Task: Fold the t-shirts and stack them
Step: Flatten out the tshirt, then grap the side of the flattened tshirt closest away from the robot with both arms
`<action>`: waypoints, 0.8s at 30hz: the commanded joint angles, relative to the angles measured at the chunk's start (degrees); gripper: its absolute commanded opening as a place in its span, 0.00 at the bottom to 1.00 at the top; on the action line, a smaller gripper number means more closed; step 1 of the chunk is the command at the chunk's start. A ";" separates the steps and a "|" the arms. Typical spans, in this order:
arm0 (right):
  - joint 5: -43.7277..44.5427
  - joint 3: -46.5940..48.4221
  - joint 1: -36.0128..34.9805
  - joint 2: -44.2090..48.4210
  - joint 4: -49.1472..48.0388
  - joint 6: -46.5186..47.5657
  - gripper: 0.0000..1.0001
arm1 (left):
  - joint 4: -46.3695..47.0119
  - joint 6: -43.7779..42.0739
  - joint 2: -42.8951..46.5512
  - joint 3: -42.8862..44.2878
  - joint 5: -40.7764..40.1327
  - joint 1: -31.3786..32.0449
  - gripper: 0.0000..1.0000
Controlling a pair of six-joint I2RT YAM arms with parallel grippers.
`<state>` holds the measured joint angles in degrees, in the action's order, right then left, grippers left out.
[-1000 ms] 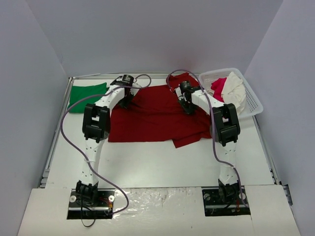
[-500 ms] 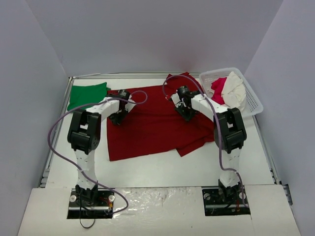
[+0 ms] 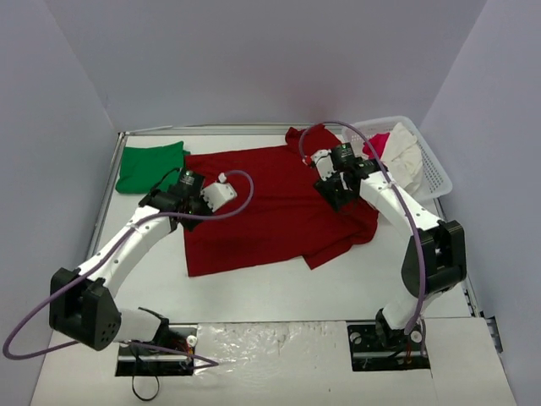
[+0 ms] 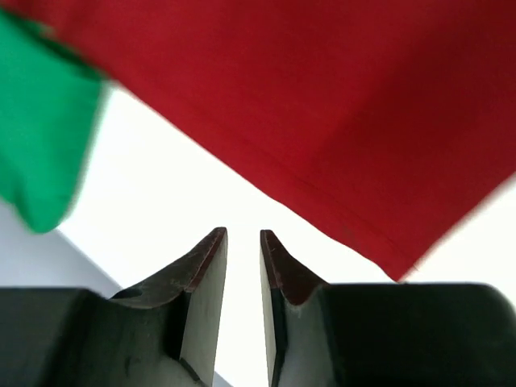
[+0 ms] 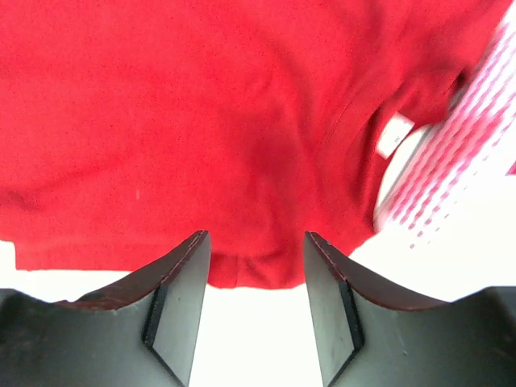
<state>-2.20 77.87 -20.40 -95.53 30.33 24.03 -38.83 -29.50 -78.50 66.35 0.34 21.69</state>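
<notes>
White plastic links (image 3: pixel 127 245) with blocky black joint housings (image 3: pixel 83 309), trailed by loose lilac cables (image 3: pixel 252 188). Black base plates (image 3: pixel 385 348) underneath. On left tool (image 4: pixel 242 235) and right tool (image 5: pixel 256 238), glossy black tapering fingers, pale grey inner faces, reddish sheen near tips.

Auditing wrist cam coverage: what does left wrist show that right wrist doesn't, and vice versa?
Left wrist only: the green t-shirt, blurred, upper left. Right wrist only: the white basket, blurred, at right, and a white label on the dark red t-shirt. Both: that dark red t-shirt on the white table; left gripper and right gripper each empty, jaws apart.
</notes>
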 commanded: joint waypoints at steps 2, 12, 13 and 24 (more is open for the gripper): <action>-3.68 -6.57 2.90 5.25 2.90 -0.39 0.47 | -6.70 -6.36 7.20 -11.13 6.33 1.60 0.23; -7.65 -13.00 8.18 9.83 1.23 -0.30 0.55 | -4.76 -8.21 21.10 -26.53 9.23 3.09 0.29; -7.39 -13.09 8.62 9.75 1.23 -0.30 0.55 | -4.94 -8.99 21.02 -26.79 9.85 3.18 0.29; -6.94 -12.91 11.09 7.72 1.14 -1.09 0.57 | 0.06 -11.11 13.03 -28.99 10.56 4.23 0.31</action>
<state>-8.51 65.08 -9.74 -87.66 30.41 23.62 -40.64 -38.89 -64.05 38.39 10.68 25.52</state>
